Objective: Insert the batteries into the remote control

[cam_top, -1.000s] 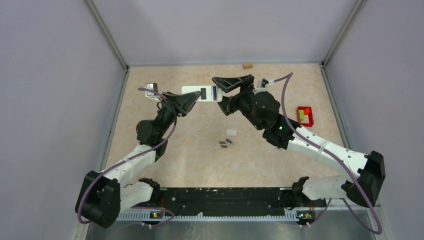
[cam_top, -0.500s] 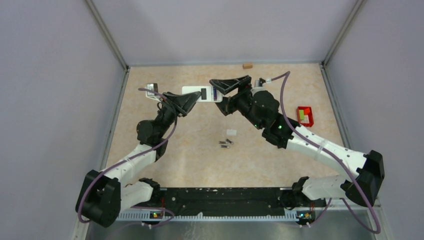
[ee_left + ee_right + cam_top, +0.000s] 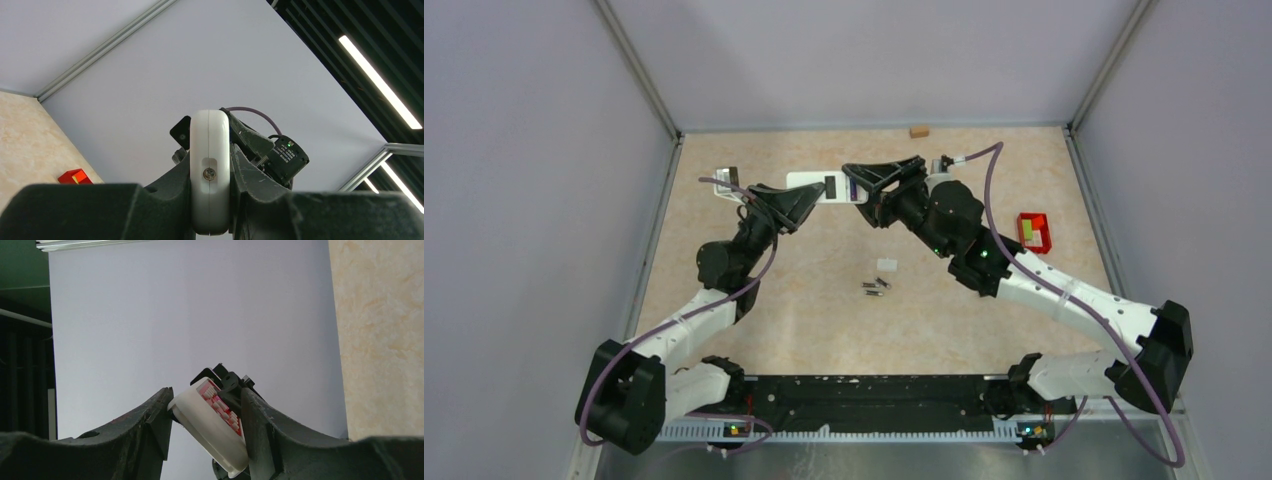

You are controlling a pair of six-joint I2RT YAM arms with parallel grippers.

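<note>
Left wrist view: left gripper (image 3: 209, 167) is clenched on one end of the white, rounded plastic remote control (image 3: 210, 135), which sits edge-on and square between the pads. Right gripper (image 3: 206, 405) straddles the other end, but the remote lies diagonally across that gap. Can't tell if those fingers bear on it yet. Remote is held in the air over the far half of the beige marbled table (image 3: 824, 330). Small dark cylindrical batteries (image 3: 876, 287) lie loose mid-table, well apart from it. Risk: squeezing a skewed body could twist it against the left grip, or pop it out so it drops. Uneven pull between the arms could do the same.
</note>
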